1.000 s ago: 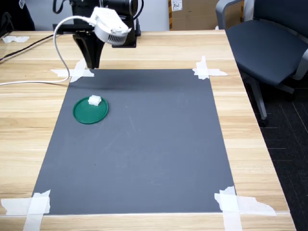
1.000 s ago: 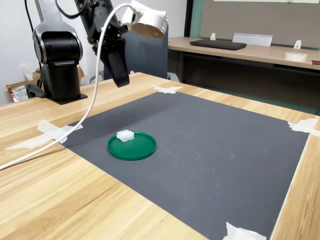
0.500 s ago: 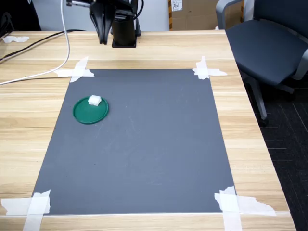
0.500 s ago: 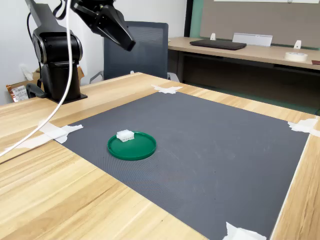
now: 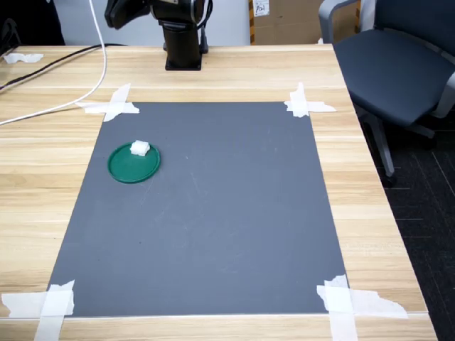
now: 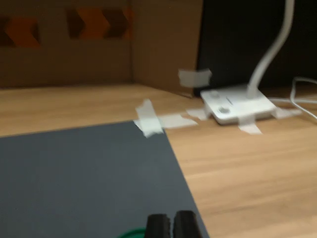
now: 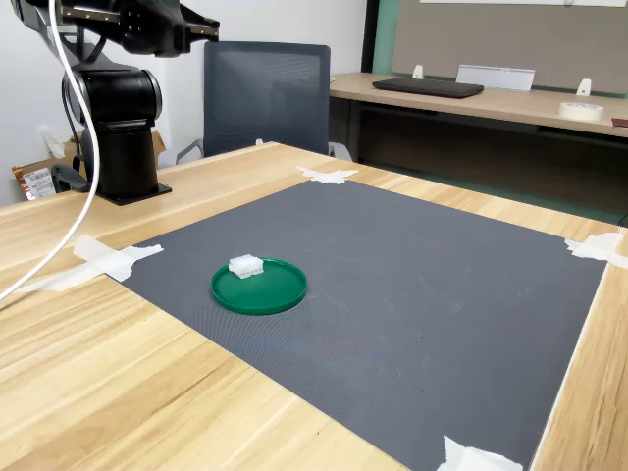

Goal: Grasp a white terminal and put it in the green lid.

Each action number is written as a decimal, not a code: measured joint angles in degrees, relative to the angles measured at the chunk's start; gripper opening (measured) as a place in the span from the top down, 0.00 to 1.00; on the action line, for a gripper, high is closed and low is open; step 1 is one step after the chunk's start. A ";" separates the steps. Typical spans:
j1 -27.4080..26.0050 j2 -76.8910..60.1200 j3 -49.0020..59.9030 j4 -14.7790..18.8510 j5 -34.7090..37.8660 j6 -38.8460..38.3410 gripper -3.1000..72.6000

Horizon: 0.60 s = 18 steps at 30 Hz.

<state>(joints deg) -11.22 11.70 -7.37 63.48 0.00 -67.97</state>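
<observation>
1. The wooden tabletop [image 5: 213, 71] carries a dark grey mat [image 5: 213, 213] taped at its corners; using the mat as landmark, the robot arm's base [image 5: 183, 50] stands just beyond the mat's far edge in the first exterior view.
2. The green lid [image 5: 133, 164] lies on the mat near its far-left corner in the first exterior view, well apart from the arm.
3. The white terminal [image 5: 139, 148] sits inside the lid, against the rim nearest the arm's base; in the second exterior view [image 7: 246, 264] it rests flat.
4. The gripper [image 6: 171, 225] shows in the wrist view, blurred: its dark fingertips look pressed together with nothing between them, though the blur leaves some doubt.
5. The placing looks done. What remains is probably to bring the arm to rest clear of the mat, smoothly, so the trailing white cable [image 5: 64, 106] does not sweep across the lid.
</observation>
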 joint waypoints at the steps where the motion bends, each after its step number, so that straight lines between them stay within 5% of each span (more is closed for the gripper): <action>1: 0.00 -0.87 0.00 0.42 0.98 0.00 0.99; 8: 0.59 -3.08 0.75 1.60 7.82 0.00 1.00; 18: 1.32 -10.85 6.78 1.35 7.70 -0.28 1.00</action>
<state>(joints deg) -9.90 0.86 -0.59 64.82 7.70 -68.25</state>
